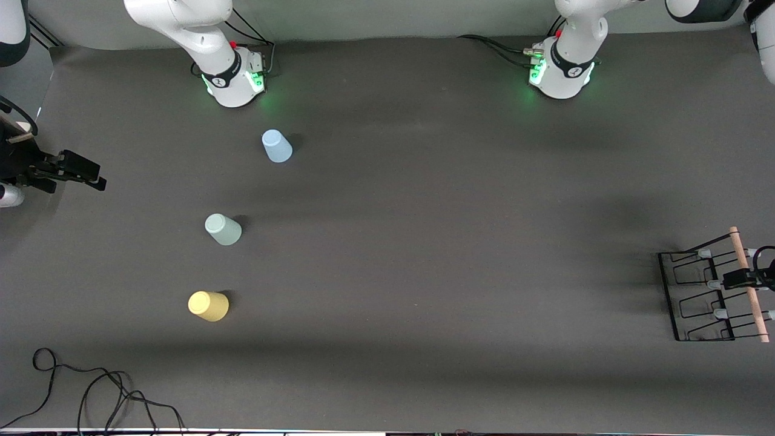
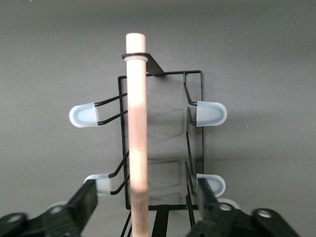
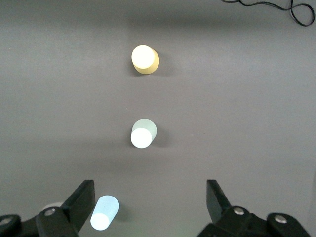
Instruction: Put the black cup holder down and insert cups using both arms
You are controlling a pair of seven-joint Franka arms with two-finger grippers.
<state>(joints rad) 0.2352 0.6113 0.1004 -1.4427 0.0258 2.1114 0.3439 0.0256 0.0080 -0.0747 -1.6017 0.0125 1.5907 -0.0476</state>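
The black cup holder (image 1: 696,297) stands at the left arm's end of the table, its wooden rod handle (image 1: 749,284) on top. My left gripper (image 1: 748,277) is open over it, and in the left wrist view my left gripper (image 2: 145,200) has one finger on each side of the rod (image 2: 137,128), not touching it. The light blue cup (image 1: 277,146), pale green cup (image 1: 223,229) and yellow cup (image 1: 209,306) stand mouth down in a row toward the right arm's end. My right gripper (image 1: 85,172) is open and empty in the air, and it (image 3: 148,200) sees the blue (image 3: 104,213), green (image 3: 143,133) and yellow (image 3: 144,59) cups below.
Loose black cables (image 1: 91,387) lie by the table's near edge toward the right arm's end. The two arm bases (image 1: 233,79) (image 1: 563,72) stand along the edge farthest from the front camera. The dark grey table (image 1: 424,242) spreads between the cups and the holder.
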